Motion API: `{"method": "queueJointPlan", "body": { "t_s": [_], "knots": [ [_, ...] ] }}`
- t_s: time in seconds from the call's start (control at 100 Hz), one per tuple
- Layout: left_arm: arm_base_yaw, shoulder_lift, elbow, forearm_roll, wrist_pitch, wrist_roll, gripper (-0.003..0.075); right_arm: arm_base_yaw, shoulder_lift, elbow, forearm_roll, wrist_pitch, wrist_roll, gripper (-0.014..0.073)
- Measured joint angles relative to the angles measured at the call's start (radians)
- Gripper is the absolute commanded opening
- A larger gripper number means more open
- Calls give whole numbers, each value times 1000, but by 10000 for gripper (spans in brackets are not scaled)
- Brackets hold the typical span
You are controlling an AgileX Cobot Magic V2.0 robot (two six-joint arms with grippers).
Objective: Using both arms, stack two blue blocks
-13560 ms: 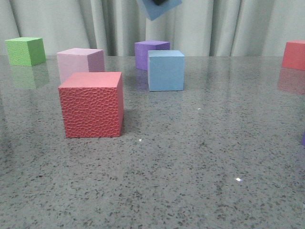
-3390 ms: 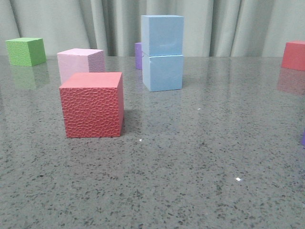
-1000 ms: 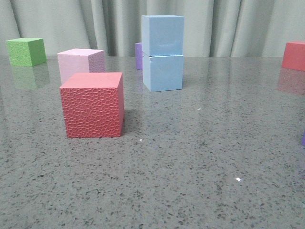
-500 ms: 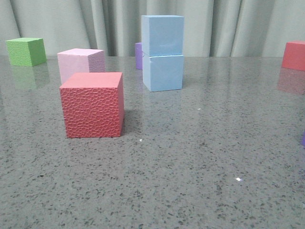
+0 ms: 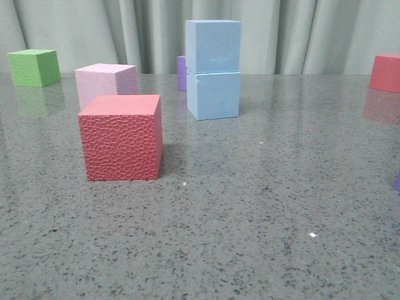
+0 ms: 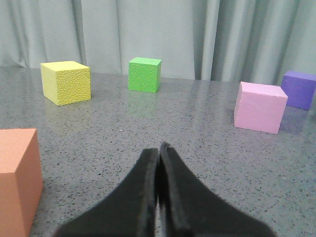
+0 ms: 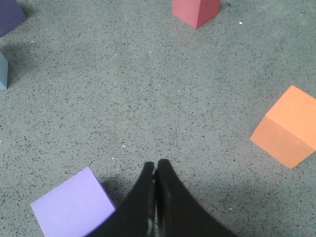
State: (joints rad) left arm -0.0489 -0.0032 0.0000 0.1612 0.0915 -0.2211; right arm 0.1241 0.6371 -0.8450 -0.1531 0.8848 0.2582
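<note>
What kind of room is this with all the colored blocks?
Probably a robot test bench, not a playroom. Foam cubes sit spaced out on a grey speckled table, two blue blocks are stacked, a plain grey curtain closes off the back, and a black left gripper shows.

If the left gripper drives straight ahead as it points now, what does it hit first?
Probably nothing close: the left gripper, jaws shut, points across bare table between the green cube and pink cube. Depth is uncertain.

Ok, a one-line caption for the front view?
Two pale sky-blue foam cubes stacked on a speckled grey table, a textured red cube in front; no grippers visible.
</note>
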Motion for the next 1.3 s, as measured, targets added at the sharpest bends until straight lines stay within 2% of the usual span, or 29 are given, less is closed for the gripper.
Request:
{"method": "queueJointPlan", "body": {
  "t_s": [0.66,0.86,1.3],
  "knots": [
    [0,0,0,0,0,0,-19,0,-43,34,0,-30,0,-122],
    [0,0,0,0,0,0,-19,0,-162,161,0,-194,0,-122],
    [0,0,0,0,0,0,-19,0,-463,586,0,-610,-2,-122]
  ]
}}
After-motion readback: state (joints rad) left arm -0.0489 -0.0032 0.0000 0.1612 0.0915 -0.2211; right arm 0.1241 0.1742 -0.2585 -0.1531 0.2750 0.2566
